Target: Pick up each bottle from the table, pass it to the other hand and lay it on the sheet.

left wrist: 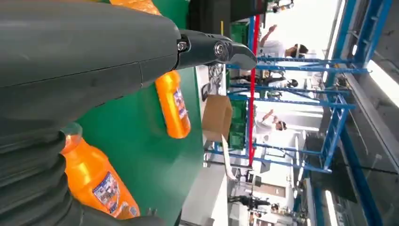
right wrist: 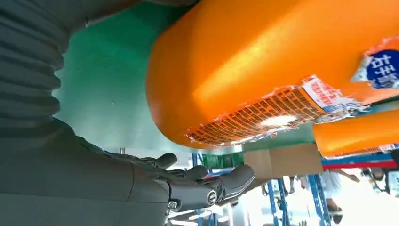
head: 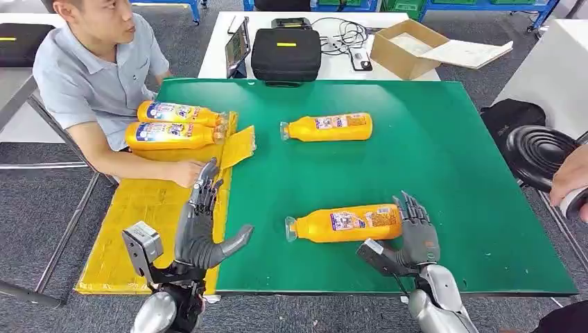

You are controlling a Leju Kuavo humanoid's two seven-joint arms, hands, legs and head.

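An orange bottle [head: 344, 223] lies on its side on the green table [head: 451, 152], near the front edge, cap to the left. My right hand [head: 416, 229] stands right beside its base end with fingers straight and apart, holding nothing; the right wrist view has that base [right wrist: 263, 70] looming over the fingers [right wrist: 207, 183]. A second bottle [head: 327, 127] lies farther back in the middle. Two more bottles [head: 177, 123] lie on the yellow sheet [head: 139, 215] at the far left. My left hand [head: 201, 225] hovers over the sheet's right edge, fingers spread, empty.
A person sits at the table's left with a hand [head: 186, 172] resting on the sheet just beyond my left hand. Another person's hand [head: 572, 184] is at the right edge. Behind the table are a black case [head: 286, 53] and a cardboard box [head: 409, 47].
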